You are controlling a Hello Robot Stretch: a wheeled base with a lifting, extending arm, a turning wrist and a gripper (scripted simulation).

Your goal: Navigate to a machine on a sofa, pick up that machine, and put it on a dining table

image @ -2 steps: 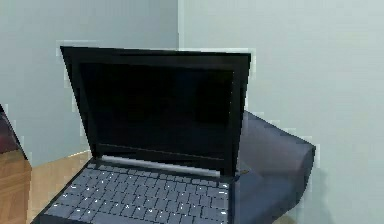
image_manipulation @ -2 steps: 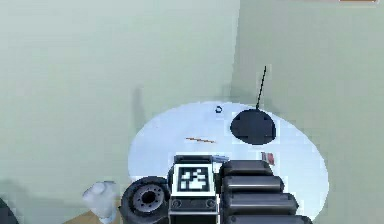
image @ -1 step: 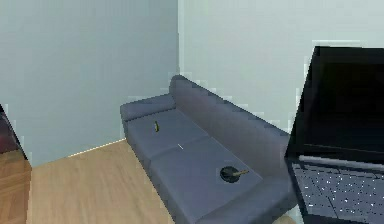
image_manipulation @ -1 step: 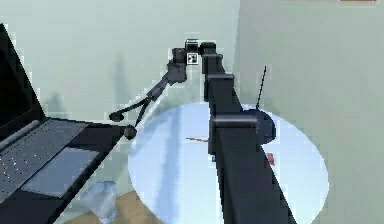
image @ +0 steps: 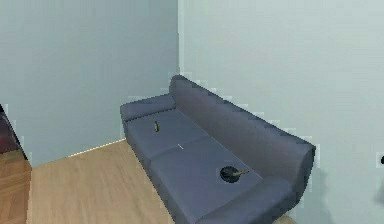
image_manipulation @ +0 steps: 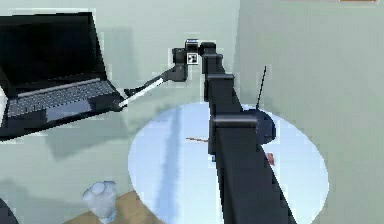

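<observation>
laptop (image_manipulation: 55,75): an open dark machine with its screen upright. It hangs at the gripper's far end, to its left, clear of every surface, with only wall behind it.
clear cup (image_manipulation: 100,198): well below the gripper and slightly to its left, near the table's left rim.
gripper (image_manipulation: 128,98): holds the laptop. Its thin fingers (image_manipulation: 150,82) slant down and left from the dark body to the right edge of the keyboard half. How tightly they grip cannot be told.
round table (image_manipulation: 165,170): a white top below and to the right of the gripper. The laptop hangs left of its rim.
thin stick (image_manipulation: 197,137): lies on the tabletop, below and right of the gripper.
arm (image_manipulation: 240,150): a dark bar running over the table to the gripper's body.
dark bowl (image_manipulation: 265,125): stands on the table, well right of the gripper, just beyond the arm. A thin rod stands up from it.
sofa (image: 220,150): blue-grey, in the forward view, set against the corner walls. A dark round thing (image: 231,174) lies on its near seat.
</observation>
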